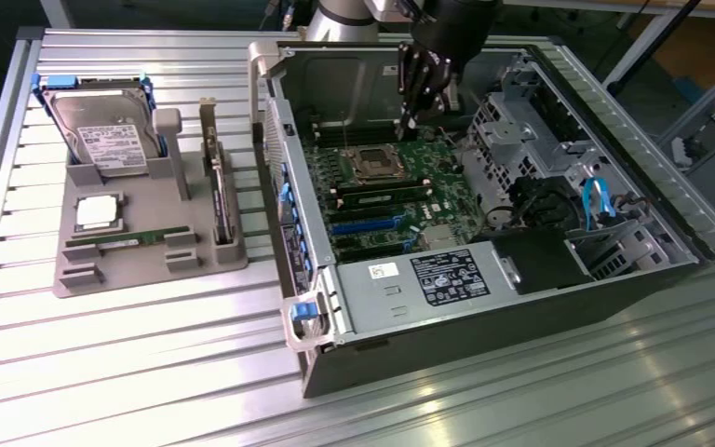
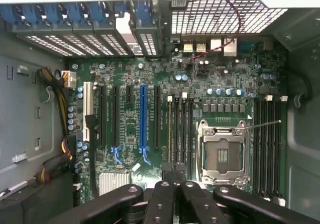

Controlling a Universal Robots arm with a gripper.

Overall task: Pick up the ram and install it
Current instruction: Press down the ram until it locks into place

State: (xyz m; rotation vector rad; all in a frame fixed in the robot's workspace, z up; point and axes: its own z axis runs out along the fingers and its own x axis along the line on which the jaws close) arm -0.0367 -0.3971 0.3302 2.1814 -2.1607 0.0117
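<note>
A ram (image 1: 128, 239), a thin green stick, lies flat in the grey holder (image 1: 85, 279) on the exterior view's left, outside the case. My gripper (image 1: 408, 126) hangs inside the open computer case (image 1: 494, 307), just over the motherboard (image 1: 438, 172) beside the CPU socket (image 1: 370, 160). Its black fingers (image 2: 162, 194) are shut together with nothing visible between them. In the wrist view the gripper (image 2: 175, 180) points down at the memory slots (image 2: 180, 129) next to the CPU socket (image 2: 222, 156). Another green stick (image 1: 383, 196) appears to stand in one of those slots.
The holder also carries a silver hard drive (image 1: 107, 130), a CPU chip (image 1: 97, 212) and an upright dark expansion card (image 1: 219, 200). Case walls, a drive cage (image 1: 506, 140), a silver-grey power supply (image 1: 457, 275) and blue-tipped cables (image 1: 600, 200) surround the motherboard.
</note>
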